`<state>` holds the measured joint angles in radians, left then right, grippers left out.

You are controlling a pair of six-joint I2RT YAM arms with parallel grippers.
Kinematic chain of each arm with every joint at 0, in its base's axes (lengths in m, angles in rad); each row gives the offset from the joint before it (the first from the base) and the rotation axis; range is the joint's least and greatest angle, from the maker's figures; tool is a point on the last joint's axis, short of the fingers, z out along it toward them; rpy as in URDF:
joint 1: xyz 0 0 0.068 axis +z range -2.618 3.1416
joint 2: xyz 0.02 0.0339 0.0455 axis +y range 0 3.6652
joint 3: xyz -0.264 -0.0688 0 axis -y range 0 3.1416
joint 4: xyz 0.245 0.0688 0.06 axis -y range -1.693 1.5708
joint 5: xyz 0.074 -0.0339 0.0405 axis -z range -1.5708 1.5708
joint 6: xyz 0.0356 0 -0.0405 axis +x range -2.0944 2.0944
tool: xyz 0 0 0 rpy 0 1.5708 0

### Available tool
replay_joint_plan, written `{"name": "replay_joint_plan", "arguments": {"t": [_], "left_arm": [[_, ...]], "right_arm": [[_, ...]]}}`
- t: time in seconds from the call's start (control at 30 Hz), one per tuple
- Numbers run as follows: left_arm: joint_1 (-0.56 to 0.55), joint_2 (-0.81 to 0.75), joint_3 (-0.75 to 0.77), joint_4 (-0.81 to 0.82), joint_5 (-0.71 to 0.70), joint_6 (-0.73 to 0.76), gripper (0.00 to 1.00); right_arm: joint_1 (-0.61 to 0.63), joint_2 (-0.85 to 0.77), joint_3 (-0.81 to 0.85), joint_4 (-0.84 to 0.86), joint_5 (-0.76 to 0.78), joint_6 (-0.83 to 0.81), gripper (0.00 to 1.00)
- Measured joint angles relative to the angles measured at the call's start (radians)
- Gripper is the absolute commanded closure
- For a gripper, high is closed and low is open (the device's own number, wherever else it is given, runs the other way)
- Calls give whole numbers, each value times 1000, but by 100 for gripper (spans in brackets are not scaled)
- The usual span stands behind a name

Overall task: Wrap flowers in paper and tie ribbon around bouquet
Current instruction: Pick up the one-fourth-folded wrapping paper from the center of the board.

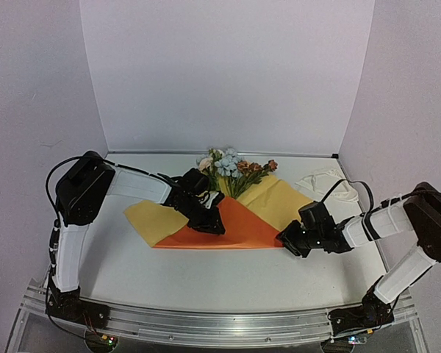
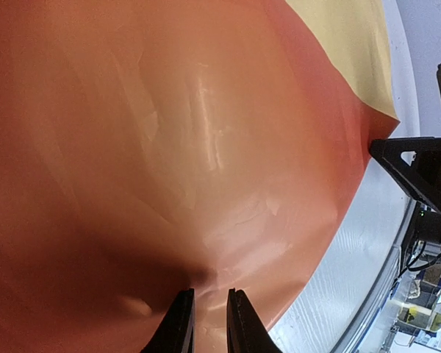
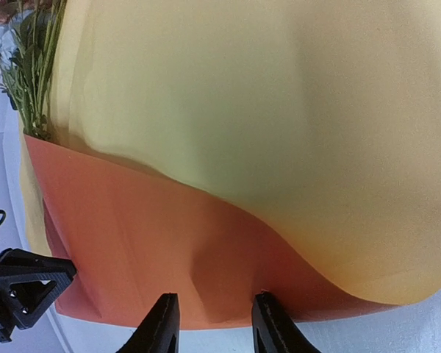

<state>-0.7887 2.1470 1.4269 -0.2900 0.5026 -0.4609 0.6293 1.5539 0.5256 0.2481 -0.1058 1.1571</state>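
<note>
The paper [image 1: 239, 220] lies mid-table, its orange face folded over the flowers, with yellow flaps to the left and right. The flowers [image 1: 231, 165] stick out at its far edge; green stems [image 3: 33, 81] show in the right wrist view. My left gripper [image 2: 209, 294] rests on the orange paper [image 2: 206, 147], its jaws a narrow gap apart with nothing pinched between them. My right gripper [image 3: 214, 301] stands open astride the paper's near right edge [image 3: 169, 250], where the sheet bulges slightly. The ribbon [image 1: 327, 184] lies crumpled at the back right.
White walls close the table's back and sides. A metal rail [image 1: 220, 323] runs along the near edge. Each gripper shows in the other's wrist view: the right gripper [image 2: 415, 169] and the left gripper [image 3: 22, 283].
</note>
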Motion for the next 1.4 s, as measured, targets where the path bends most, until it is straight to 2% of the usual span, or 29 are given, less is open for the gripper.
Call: {"name": "replay_joint_plan", "arguments": {"t": [0.17, 0.43, 0.7, 1.03, 1.27, 1.4], "left_arm": [[0, 2, 0, -2, 0, 1, 82], [0, 2, 1, -13, -1, 16, 82], [0, 3, 14, -24, 0, 19, 82], [0, 3, 30, -27, 0, 21, 82], [0, 19, 44, -30, 0, 25, 82], [0, 19, 45, -37, 0, 27, 82]], "right_arm": [[-10, -47, -62, 39, 24, 15, 61], [-40, -199, -180, 7, 87, 25, 55], [-68, -216, -209, 39, 105, 10, 53], [-125, -119, -202, 172, 85, -9, 71], [-130, -108, -200, 156, 83, -37, 97], [-130, -116, -203, 134, 71, -46, 100]]}}
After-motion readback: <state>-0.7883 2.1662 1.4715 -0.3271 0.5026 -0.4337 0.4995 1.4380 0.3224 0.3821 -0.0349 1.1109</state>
